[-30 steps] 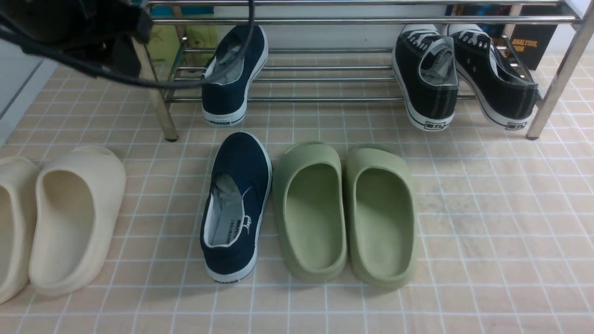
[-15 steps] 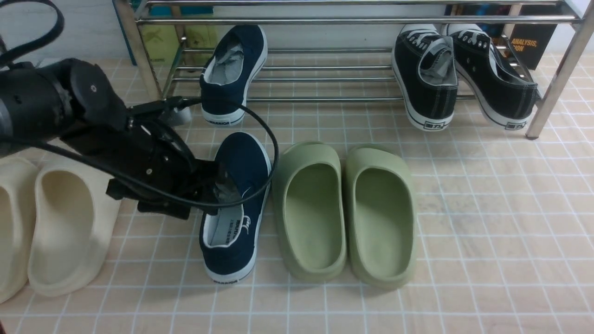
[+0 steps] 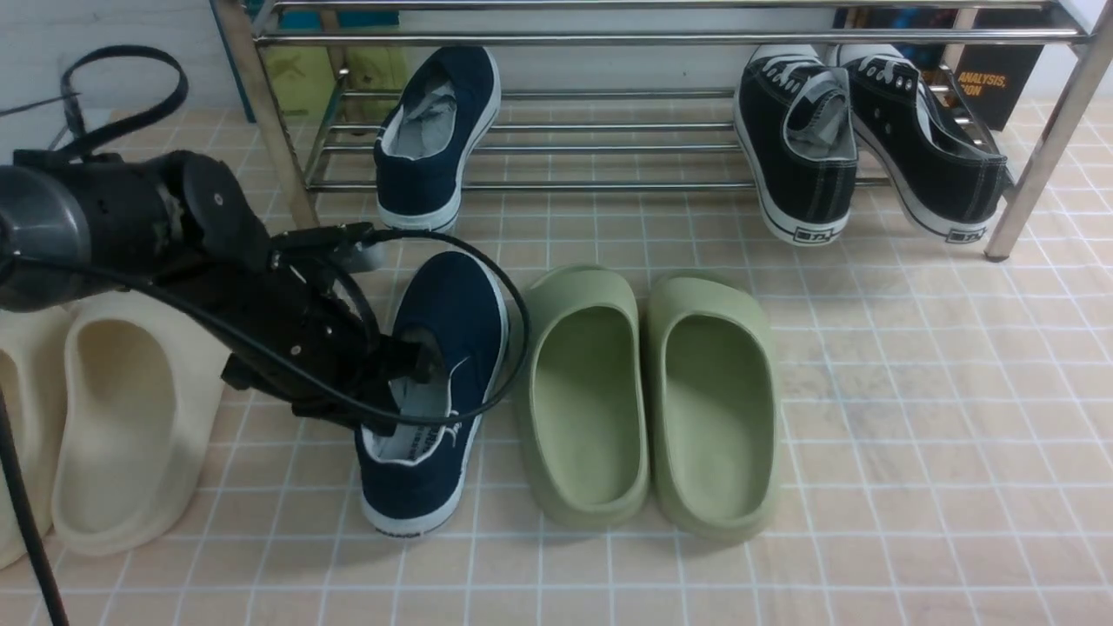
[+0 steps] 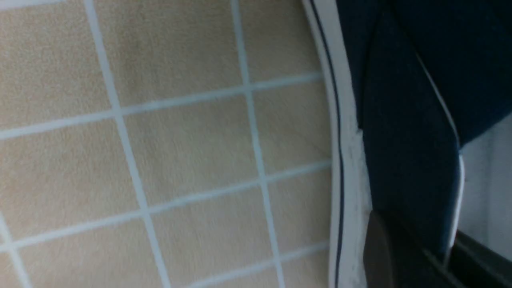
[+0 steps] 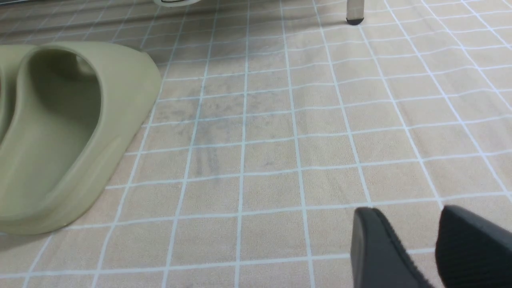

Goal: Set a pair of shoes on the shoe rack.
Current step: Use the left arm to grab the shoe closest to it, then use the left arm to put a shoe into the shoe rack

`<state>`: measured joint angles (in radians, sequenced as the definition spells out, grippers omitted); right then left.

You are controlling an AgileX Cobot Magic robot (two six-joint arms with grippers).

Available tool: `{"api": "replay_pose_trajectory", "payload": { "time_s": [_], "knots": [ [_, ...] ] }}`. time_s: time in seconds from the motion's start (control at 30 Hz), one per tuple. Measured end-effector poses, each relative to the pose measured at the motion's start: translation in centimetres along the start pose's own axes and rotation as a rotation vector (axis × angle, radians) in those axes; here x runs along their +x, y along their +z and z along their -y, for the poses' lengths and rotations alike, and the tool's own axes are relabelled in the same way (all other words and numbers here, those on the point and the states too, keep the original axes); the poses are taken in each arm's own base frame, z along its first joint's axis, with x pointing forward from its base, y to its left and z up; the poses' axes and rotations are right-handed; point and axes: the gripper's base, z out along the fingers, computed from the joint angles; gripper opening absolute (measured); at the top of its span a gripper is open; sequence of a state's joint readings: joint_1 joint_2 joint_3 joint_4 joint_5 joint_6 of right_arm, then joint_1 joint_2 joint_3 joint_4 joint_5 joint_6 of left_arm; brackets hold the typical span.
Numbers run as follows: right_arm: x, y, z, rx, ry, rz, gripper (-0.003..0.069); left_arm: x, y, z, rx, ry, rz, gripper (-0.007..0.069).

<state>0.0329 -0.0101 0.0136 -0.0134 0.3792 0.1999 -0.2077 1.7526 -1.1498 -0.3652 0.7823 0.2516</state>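
Observation:
One navy slip-on shoe lies on the tiled floor, and its mate rests on the lowest tier of the steel shoe rack. My left gripper is shut on the floor shoe's left side wall, one finger inside the opening. In the left wrist view the navy wall sits pinched between my left gripper's fingers. My right gripper is open and empty, low over bare tiles, and is out of the front view.
Two green slippers lie just right of the navy shoe; one shows in the right wrist view. Cream slippers lie at the left. Two black sneakers sit on the rack's right end. A rack foot stands ahead of my right gripper.
My left arm came down from the upper left to the floor shoe and closed on its side wall. The shoe's heel has shifted left and nearer.

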Motion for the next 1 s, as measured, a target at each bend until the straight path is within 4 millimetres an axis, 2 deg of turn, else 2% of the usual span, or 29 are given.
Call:
{"api": "replay_pose_trajectory", "payload": {
  "time_s": [0.07, 0.13, 0.2, 0.37, 0.47, 0.6, 0.67, 0.8, 1.0],
  "knots": [
    [0.0, 0.0, 0.0, 0.0, 0.0, 0.0, 0.0239, -0.2, -2.3, 0.7, 0.014, 0.04, -0.008, 0.0027],
    [0.0, 0.0, 0.0, 0.0, 0.0, 0.0, 0.0239, -0.4, -3.3, 1.1, 0.024, 0.051, -0.011, 0.0027],
    [0.0, 0.0, 0.0, 0.0, 0.0, 0.0, 0.0239, -0.8, -5.3, 1.9, 0.054, 0.06, 0.012, 0.0027],
    [0.0, 0.0, 0.0, 0.0, 0.0, 0.0, 0.0239, -2.3, -6.8, 3.0, 0.142, 0.04, 0.088, 0.0027],
    [0.0, 0.0, 0.0, 0.0, 0.0, 0.0, 0.0239, -3.8, -6.8, 3.2, 0.165, 0.023, 0.159, 0.0027],
    [0.0, 0.0, 0.0, 0.0, 0.0, 0.0, 0.0239, -7.1, -6.3, 3.1, 0.173, 0.006, 0.264, 0.0027],
    [0.0, 0.0, 0.0, 0.0, 0.0, 0.0, 0.0239, -9.4, -5.4, 2.9, 0.172, -0.008, 0.31, 0.0027],
    [0.0, 0.0, 0.0, 0.0, 0.0, 0.0, 0.0239, -12.2, -4.1, 2.6, 0.179, -0.014, 0.342, 0.0027],
    [0.0, 0.0, 0.0, 0.0, 0.0, 0.0, 0.0239, -15.1, -1.9, 2.2, 0.193, -0.016, 0.344, 0.0027]
  ]
}}
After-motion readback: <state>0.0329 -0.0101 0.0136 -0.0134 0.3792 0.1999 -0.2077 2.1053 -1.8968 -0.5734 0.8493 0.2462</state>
